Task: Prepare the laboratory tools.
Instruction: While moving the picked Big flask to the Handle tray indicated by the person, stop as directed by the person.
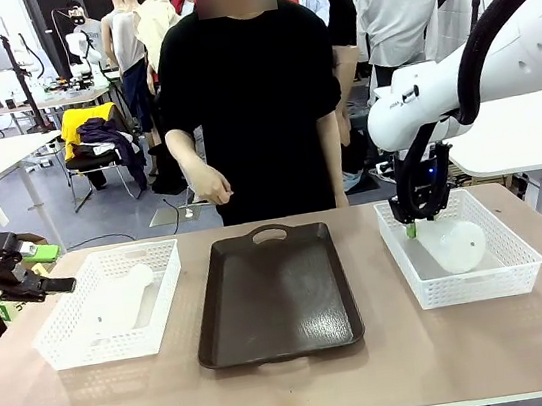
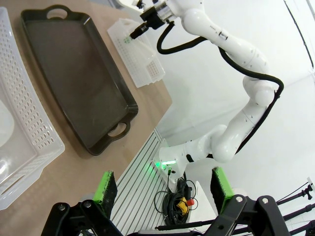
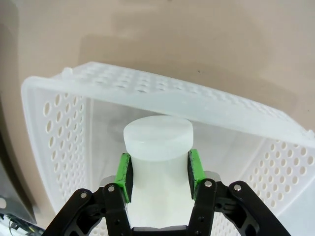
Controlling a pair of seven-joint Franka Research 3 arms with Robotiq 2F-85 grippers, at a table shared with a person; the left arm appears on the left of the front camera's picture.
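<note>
One frosted-white flask (image 1: 455, 243) lies on its side in the right white mesh basket (image 1: 508, 276). My right gripper (image 1: 416, 215) reaches down into that basket and is shut on the flask's neck. In the right wrist view its green pads (image 3: 124, 176) press both sides of the neck just below the flask's cap (image 3: 157, 137), with the right gripper (image 3: 158, 173) centred on it. A second flask (image 1: 123, 299) lies in the left mesh basket (image 1: 69, 347). My left gripper (image 1: 21, 276) hovers open beyond the table's left edge, holding nothing; the left gripper (image 2: 164, 191) has its pads wide apart.
A dark brown tray (image 1: 276, 298) with handles lies between the baskets. A person in black stands at the far side, one hand (image 1: 210, 186) above the table's far edge. From the left wrist I see the tray (image 2: 74, 69), the left basket's wall (image 2: 29, 113) and the right arm (image 2: 231, 44).
</note>
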